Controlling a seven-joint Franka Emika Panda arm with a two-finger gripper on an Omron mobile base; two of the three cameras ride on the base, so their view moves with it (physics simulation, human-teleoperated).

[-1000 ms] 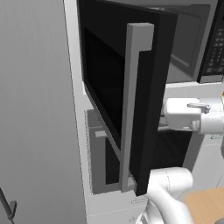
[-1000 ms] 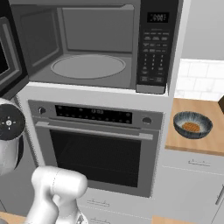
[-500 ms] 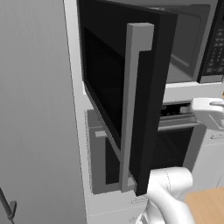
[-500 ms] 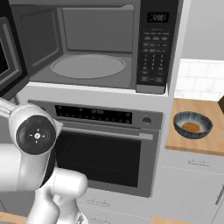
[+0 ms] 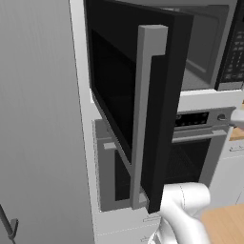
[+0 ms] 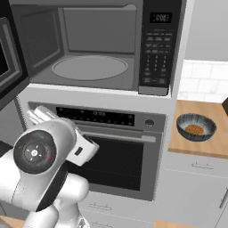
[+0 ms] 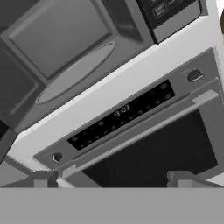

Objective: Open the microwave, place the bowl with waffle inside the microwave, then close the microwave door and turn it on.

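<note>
In front of you, the microwave (image 6: pixel 95 44) stands open above the grey oven (image 6: pixel 111 151), and you can look straight into its grey cavity, where the round turntable plate (image 6: pixel 89 67) lies bare. The microwave door (image 5: pixel 138 95) is swung wide out to the left; in the left base view it juts toward the camera edge-on, with its long grey vertical handle (image 5: pixel 145 114) along the near edge. The black keypad strip (image 6: pixel 158 42) sits to the right of the cavity, a small display at its top.

Your bowl with waffle (image 6: pixel 196 126) is on the wooden counter (image 6: pixel 213 142) to the right of the oven, well apart from the microwave and lower than it. The bowl is dark blue-grey, upright, with the brown waffle inside.

The arm's white wrist and hand sit low at the left of the right base view, in front of the oven's control panel (image 7: pixel 122 114). In the hand view the gripper (image 7: pixel 113 178) looks at that panel and the oven's dark glass, tilted, with the microwave cavity above. Its two finger tips (image 7: pixel 43 178) stand wide apart at the bottom of that view, and nothing lies between them, so the tool is open and holds nothing.
</note>
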